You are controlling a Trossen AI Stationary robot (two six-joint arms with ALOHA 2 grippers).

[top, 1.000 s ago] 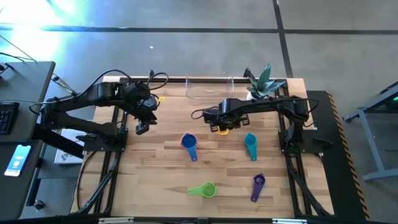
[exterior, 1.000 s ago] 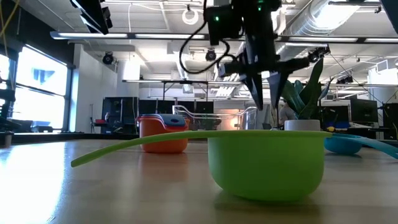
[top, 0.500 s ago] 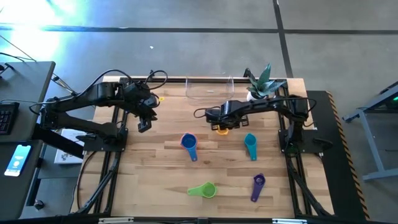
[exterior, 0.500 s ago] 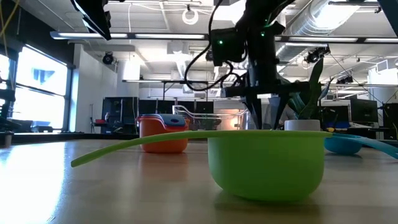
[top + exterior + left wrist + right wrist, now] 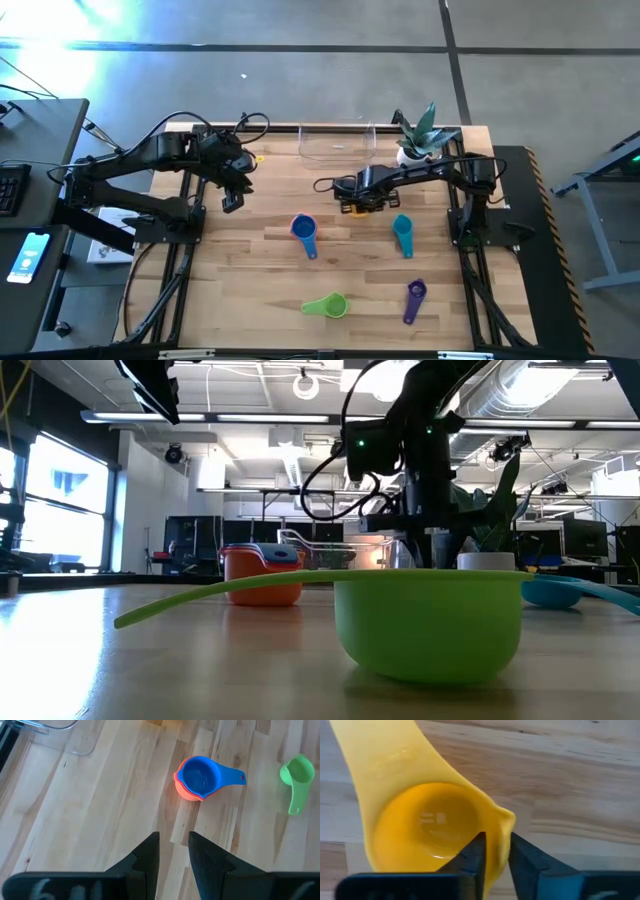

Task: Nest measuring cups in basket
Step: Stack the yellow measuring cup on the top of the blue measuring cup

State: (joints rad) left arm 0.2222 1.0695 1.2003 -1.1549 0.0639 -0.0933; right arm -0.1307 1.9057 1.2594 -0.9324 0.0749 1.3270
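A yellow measuring cup [image 5: 420,820] lies open side up on the wooden table, right of centre, and my right gripper [image 5: 360,203] is closing on it from above. A blue cup [image 5: 303,228] sits nested in an orange cup [image 5: 182,791] at mid table. The teal cup [image 5: 402,232], green cup [image 5: 328,305] and purple cup [image 5: 415,295] lie loose nearer the front. The clear basket [image 5: 337,143] stands at the far edge. My left gripper [image 5: 230,203] hangs open above the table's left part, holding nothing. My right gripper is closing around the yellow cup's bowl wall at its rim [image 5: 496,827], on the side away from the handle [image 5: 375,750], with one finger inside the bowl and one outside. The fingers point down from above. The rim juts out in a pouring lip beside them. The cup's bottom rests on the table.
A small white pot with a green plant [image 5: 415,148] stands at the far right beside the basket. Bare wood lies between the cups and along the table's left half. The arms' frames run down both side edges.
My right gripper has come down onto the yellow cup and its fingers, spread apart a second ago, are closing on the cup's wall. The cup has stayed on the table.
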